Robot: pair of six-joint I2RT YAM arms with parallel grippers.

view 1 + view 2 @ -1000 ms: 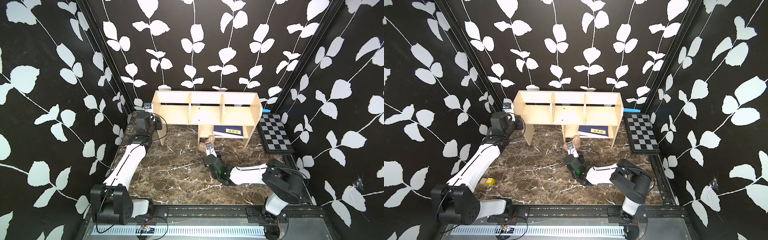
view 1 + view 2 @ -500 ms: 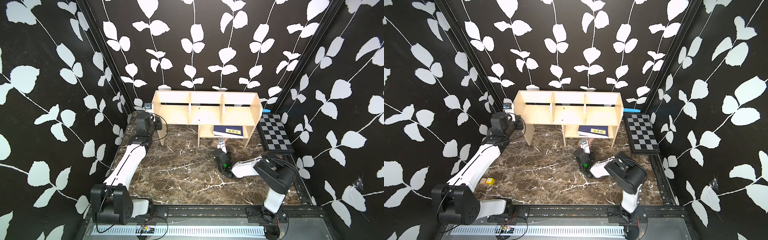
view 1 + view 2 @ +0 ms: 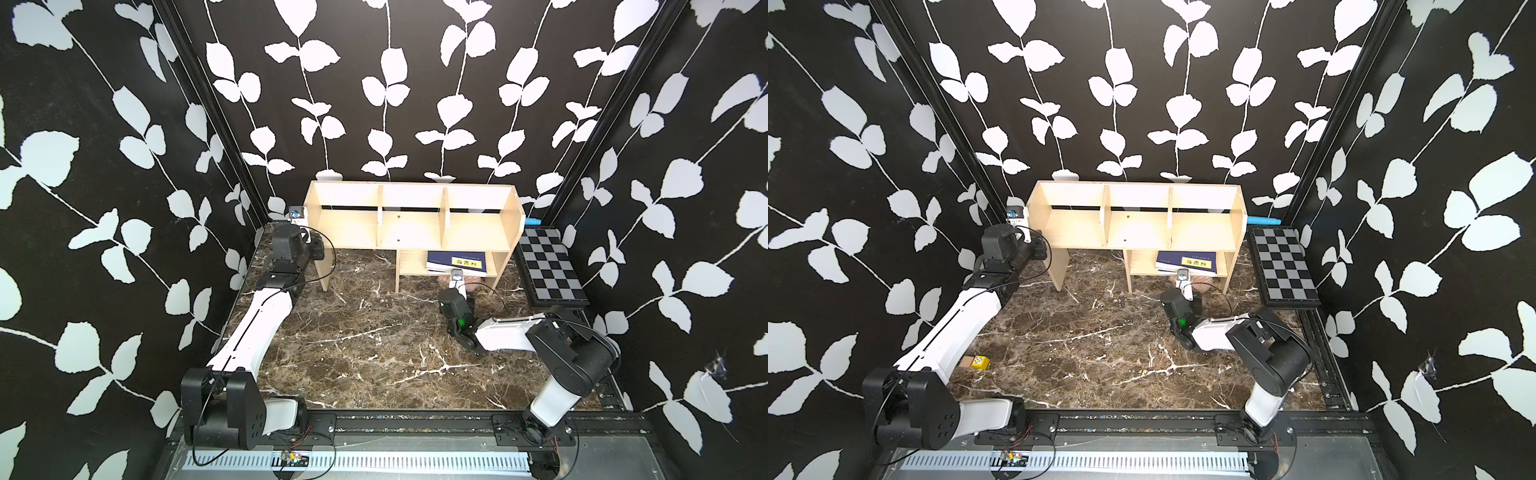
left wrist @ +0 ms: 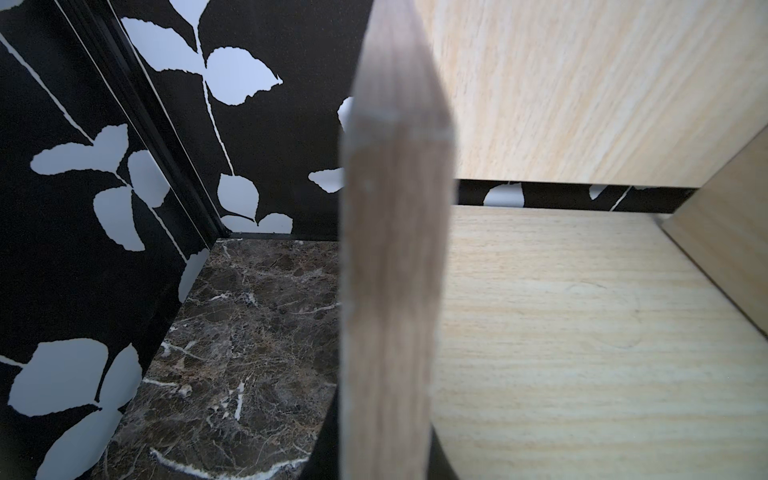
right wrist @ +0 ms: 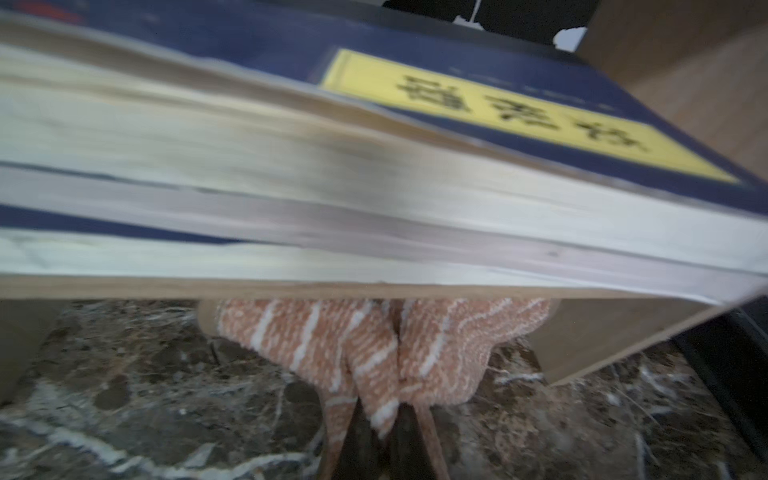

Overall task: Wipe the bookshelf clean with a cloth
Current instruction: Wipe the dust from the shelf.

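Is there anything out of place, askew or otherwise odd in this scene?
Yes. A small yellow block lies stray on the marble tabletop beside the left arm, far from the bookshelf. The cloth is bunched below the lower shelf, not on a shelf board.

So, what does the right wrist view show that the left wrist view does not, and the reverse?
Only right wrist: the cloth pinched in the right gripper, reaching under the lower shelf, and a dark blue book with a yellow label. Only left wrist: the side panel edge close up and an upper compartment. Both: the light-wood bookshelf, the marble tabletop, some leaf wallpaper.
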